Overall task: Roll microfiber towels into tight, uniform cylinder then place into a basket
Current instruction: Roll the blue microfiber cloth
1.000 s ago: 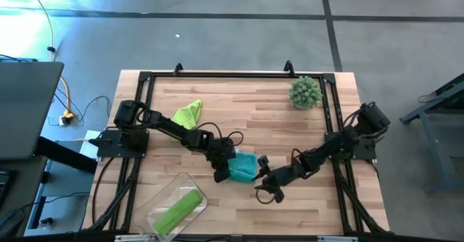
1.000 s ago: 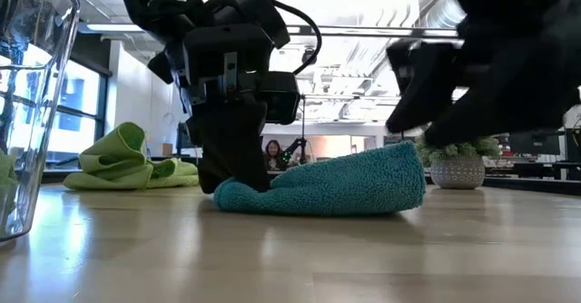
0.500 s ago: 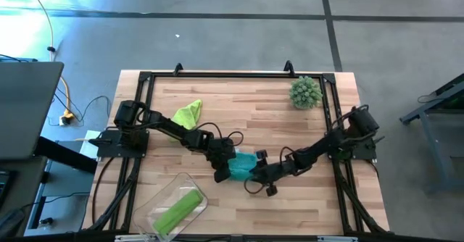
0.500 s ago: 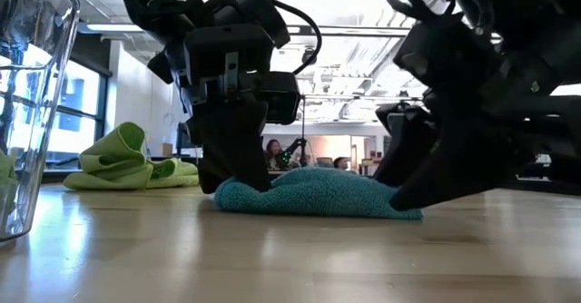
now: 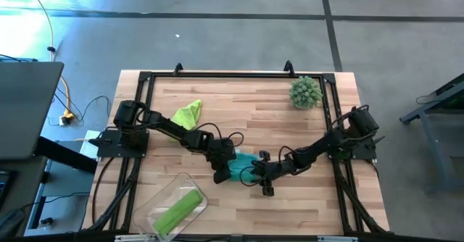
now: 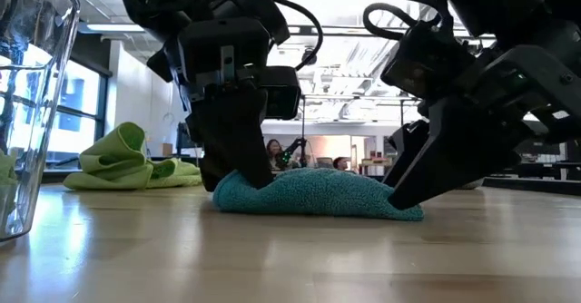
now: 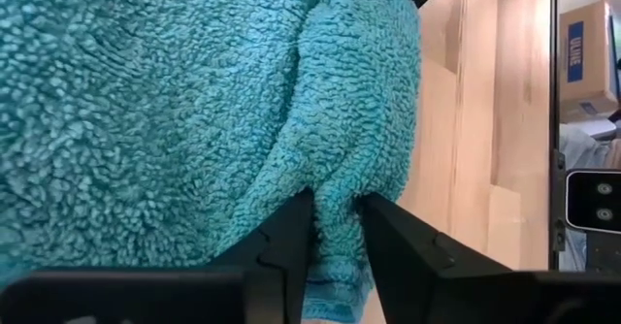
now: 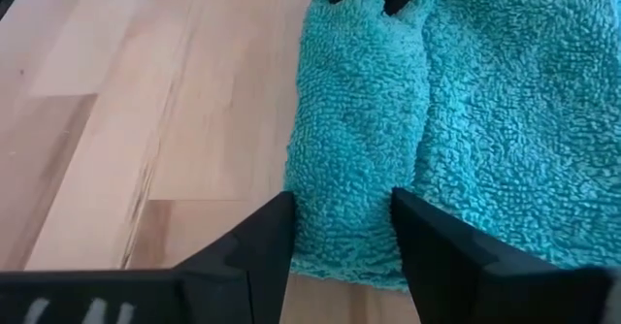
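My right claw (image 5: 255, 177) slid in, straddling the teal towel (image 5: 239, 164) unclenched; left claw (image 5: 220, 171) pinches its fold.

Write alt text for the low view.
Two dark robot hands press on opposite ends of a teal towel lying on a wooden table. A crumpled green towel lies behind, left.

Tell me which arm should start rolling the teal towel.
Probably the right. Its gripper stands open astride the teal towel's free end fold, ready to close and turn. The left gripper sits on a thin fold at the opposite end, better placed to anchor it.
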Tool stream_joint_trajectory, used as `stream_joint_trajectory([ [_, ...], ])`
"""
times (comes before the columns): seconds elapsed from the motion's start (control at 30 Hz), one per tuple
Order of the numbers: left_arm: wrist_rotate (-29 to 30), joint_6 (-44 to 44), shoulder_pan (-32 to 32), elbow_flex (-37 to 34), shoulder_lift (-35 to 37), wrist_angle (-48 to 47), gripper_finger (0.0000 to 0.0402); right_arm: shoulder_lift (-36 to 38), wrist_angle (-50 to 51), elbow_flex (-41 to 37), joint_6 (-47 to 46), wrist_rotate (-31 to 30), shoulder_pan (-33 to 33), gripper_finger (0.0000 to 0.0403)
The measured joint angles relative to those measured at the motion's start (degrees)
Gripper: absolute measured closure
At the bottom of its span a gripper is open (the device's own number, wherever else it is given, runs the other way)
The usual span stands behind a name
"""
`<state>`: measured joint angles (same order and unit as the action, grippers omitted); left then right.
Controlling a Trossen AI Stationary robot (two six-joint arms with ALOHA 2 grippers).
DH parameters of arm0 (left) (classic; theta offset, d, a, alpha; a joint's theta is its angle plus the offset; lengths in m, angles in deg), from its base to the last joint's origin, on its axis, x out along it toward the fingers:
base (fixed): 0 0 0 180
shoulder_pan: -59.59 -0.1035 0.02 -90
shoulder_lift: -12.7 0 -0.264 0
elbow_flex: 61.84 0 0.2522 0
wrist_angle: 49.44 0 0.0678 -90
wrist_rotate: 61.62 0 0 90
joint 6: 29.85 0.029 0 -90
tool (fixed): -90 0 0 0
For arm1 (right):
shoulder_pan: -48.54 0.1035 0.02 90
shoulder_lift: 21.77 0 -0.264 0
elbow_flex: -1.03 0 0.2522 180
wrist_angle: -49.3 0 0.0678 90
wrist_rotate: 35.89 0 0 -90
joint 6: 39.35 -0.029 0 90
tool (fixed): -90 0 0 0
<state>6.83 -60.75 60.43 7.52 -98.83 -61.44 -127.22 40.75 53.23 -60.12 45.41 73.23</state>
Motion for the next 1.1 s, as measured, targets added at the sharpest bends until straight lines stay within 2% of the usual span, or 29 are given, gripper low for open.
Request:
stream_joint_trajectory([
  [0.2, -0.18, 0.00, -0.02, 0.01, 0.11, 0.00, 0.0308, -0.07, 0.12, -0.07, -0.55, 0.19, -0.42, 0.0228],
  [0.3, -0.11, 0.52, -0.04, -0.01, 0.76, -0.21, 0.0307, -0.09, 1.04, -0.06, -2.34, 0.29, -0.93, 0.0242],
  [0.57, 1.22, 4.88, -0.15, -0.25, 5.12, -4.27, 0.0307, 0.14, 3.76, 0.13, -10.28, 1.11, -2.19, 0.0333],
  [0.7, 2.50, 9.05, -0.13, -0.22, 8.59, -8.25, 0.0307, 0.29, 4.10, 0.13, -13.53, 3.96, -3.21, 0.0380],
  [0.87, 6.52, 16.94, 1.07, -0.08, 13.54, -12.14, 0.0307, 0.35, 3.65, 0.13, -17.67, 9.17, -4.54, 0.0395],
  [1.1, 20.66, 35.83, 8.93, -0.10, 14.43, -9.72, 0.0307, 0.00, 1.73, -0.13, -21.26, 20.56, -7.86, 0.0396],
])
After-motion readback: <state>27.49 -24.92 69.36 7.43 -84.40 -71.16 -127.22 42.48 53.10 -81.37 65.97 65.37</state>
